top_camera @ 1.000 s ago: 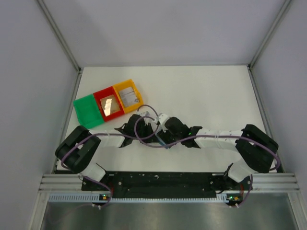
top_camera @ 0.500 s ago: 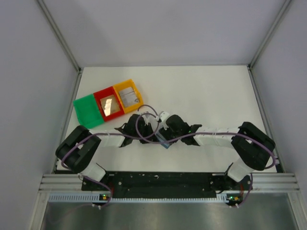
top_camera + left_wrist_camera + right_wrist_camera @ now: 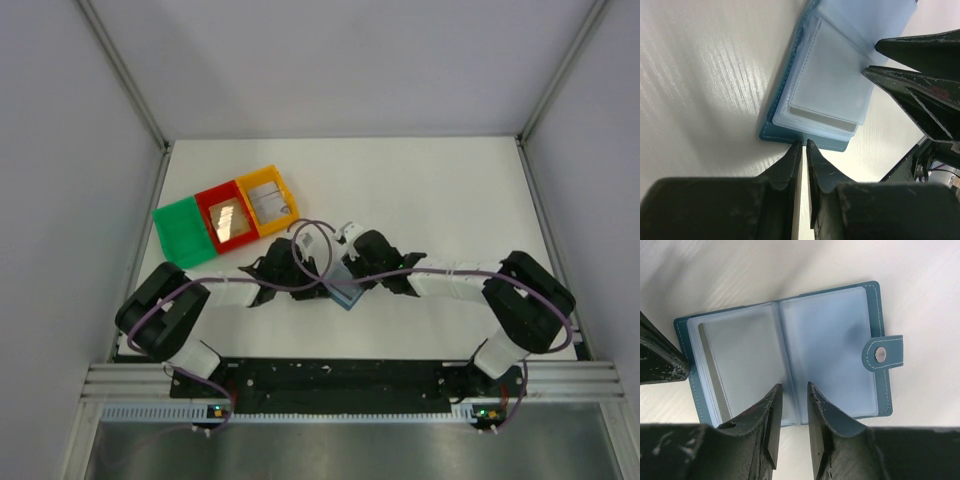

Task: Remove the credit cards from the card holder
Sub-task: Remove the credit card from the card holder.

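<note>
The blue card holder [image 3: 347, 294] [image 3: 830, 340] lies open and flat on the white table, snap tab to the right. Its pale pockets [image 3: 830, 85] are stacked, and a grey card edge [image 3: 708, 371] shows in the left one. My left gripper [image 3: 804, 143] [image 3: 322, 283] is shut, its tips resting on the cover's blue edge [image 3: 780, 134]. My right gripper [image 3: 793, 386] [image 3: 352, 274] is open with a narrow gap, its tips over the pockets at the spine near the lower edge. Its fingers [image 3: 920, 55] reach the pocket stack from the far side.
Three joined trays stand at the back left: a green one [image 3: 180, 232], a red one [image 3: 207, 200] holding a gold card [image 3: 230, 222], and a yellow one [image 3: 262, 176] holding a silver card [image 3: 270, 204]. Purple cables [image 3: 312, 238] loop over both wrists.
The right gripper's jaws have narrowed and its wrist has shifted right, so more of the card holder shows from above. The left arm has stayed put.
</note>
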Tool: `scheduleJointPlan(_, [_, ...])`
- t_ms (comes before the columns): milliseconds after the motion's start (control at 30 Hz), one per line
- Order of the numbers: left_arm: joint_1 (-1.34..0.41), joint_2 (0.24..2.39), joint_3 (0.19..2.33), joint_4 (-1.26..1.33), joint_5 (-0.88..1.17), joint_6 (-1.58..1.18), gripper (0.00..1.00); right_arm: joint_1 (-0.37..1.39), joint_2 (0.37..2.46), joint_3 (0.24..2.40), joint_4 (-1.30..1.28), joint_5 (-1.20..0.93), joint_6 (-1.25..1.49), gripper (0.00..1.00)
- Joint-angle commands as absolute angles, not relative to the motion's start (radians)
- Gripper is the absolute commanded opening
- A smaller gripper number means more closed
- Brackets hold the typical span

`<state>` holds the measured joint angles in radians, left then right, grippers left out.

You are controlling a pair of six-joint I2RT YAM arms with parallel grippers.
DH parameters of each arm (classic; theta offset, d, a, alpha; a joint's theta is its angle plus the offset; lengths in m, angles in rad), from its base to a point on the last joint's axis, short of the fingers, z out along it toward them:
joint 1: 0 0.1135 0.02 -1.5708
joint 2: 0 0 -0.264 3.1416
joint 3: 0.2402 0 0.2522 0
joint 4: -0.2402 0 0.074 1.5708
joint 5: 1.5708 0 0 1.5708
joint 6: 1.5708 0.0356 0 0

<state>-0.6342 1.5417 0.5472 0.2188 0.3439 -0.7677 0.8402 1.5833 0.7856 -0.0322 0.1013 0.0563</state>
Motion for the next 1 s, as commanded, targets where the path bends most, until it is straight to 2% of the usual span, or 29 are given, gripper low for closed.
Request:
scheduleJointPlan(0, [-0.611,1.503,0.546,0.187,0.327,-0.759,0.13,0.821,1.603,0.828,-0.015,0.061,0.084,0.25])
scheduleJointPlan(167, [-0.591,1.463,0.557,0.232,0.334,-0.811,0.2,0.816,1.632,0.818,-0.008,0.026,0.123,0.23])
scheduleJointPlan(367, [-0.591,1.463,0.621,0.233,0.353,-0.819,0.38,0.808,1.652,0.811,0.018,0.003,0.167,0.2])
scheduleJointPlan(733, [-0.592,1.558,0.655,0.255,0.377,-0.824,0.37,0.798,1.661,0.802,0.026,-0.043,0.193,0.19])
scheduleJointPlan(967, [-0.592,1.677,0.678,0.259,0.377,-0.799,0.32,0.795,1.634,0.804,0.029,-0.064,0.199,0.19])
